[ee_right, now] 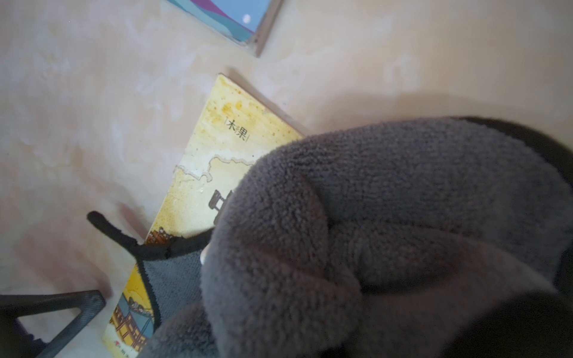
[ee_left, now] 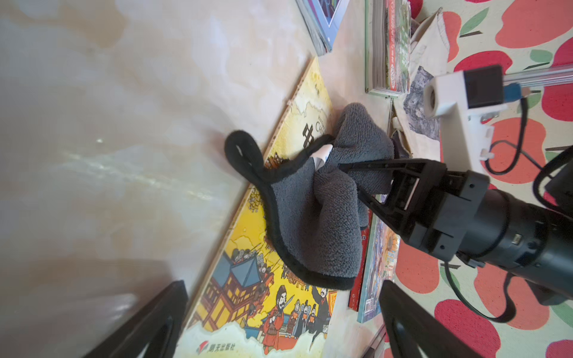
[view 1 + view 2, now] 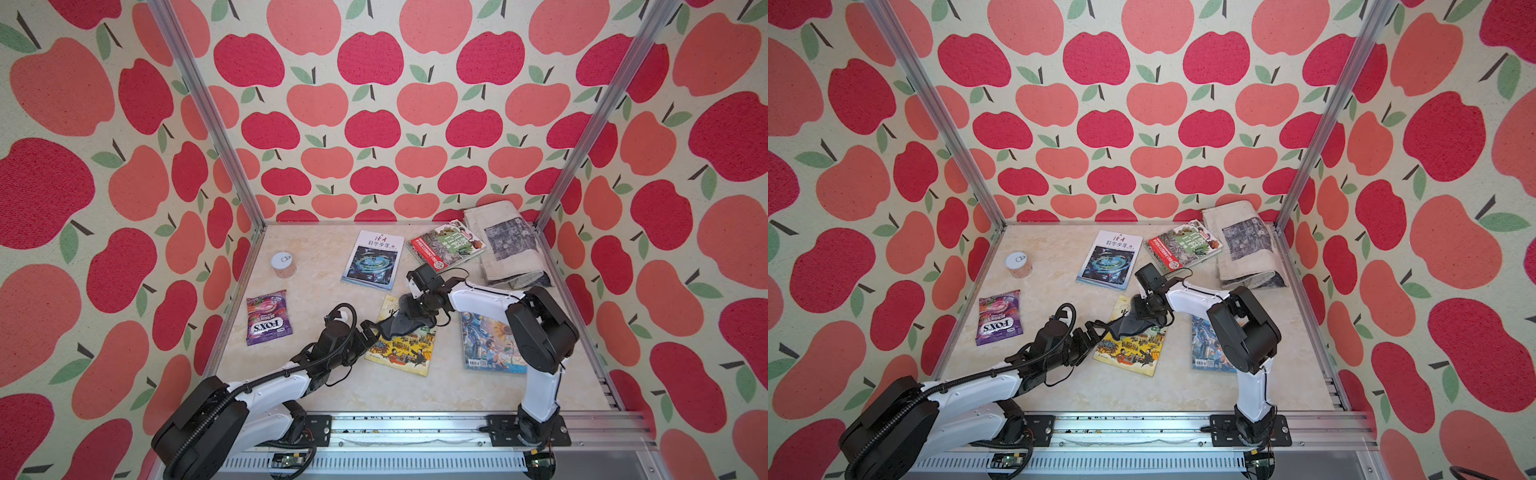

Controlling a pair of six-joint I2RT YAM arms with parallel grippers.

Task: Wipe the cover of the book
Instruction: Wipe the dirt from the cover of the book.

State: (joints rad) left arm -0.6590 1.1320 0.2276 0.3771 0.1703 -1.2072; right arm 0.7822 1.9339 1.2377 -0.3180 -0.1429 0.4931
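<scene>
Overhead – book (image 3: 401, 349) (image 3: 1133, 353): yellow illustrated cover, flat on the table (image 3: 374, 395), tilted, just below the middle of the frame in both top views.
Overhead – cloth (image 3: 409, 326): dark grey, bunched on the upper part of the cover, one corner trailing past the book's left edge.
Overhead – right gripper (image 3: 403, 318): reaching in from the right of the frame, clenched on the cloth above the cover.
Overhead – left gripper (image 3: 372, 334): reaching up from the lower left, released and spread wide, holding nothing, just beside the book's left edge and the trailing cloth corner.
Overhead – other items: blue magazine (image 3: 374, 259) above the book; red-and-green book (image 3: 444, 245) and folded newspaper (image 3: 505, 245) at upper right; blue picture book (image 3: 486, 345) right of the yellow one; can (image 3: 283, 265) and purple candy bag (image 3: 268, 318) at left.
Left wrist – left gripper (image 2: 282, 283): two black fingers (image 2: 161, 319) far apart, framing the cover.
Left wrist – right gripper (image 2: 348, 179): both fingers sunk into the cloth (image 2: 310, 223), closed on a fold of it.
Left wrist – cloth: draped on the book (image 2: 248, 297), black-hemmed corner curling off its edge onto the table.
Right wrist – cloth (image 1: 372, 232): filling most of the picture, hiding the right gripper's own fingers.
Right wrist – book (image 1: 217, 161): yellow corner with printed characters showing beside the cloth, flat on the table.
Right wrist – left gripper: one black finger (image 1: 62, 310) just beside the book's edge.
</scene>
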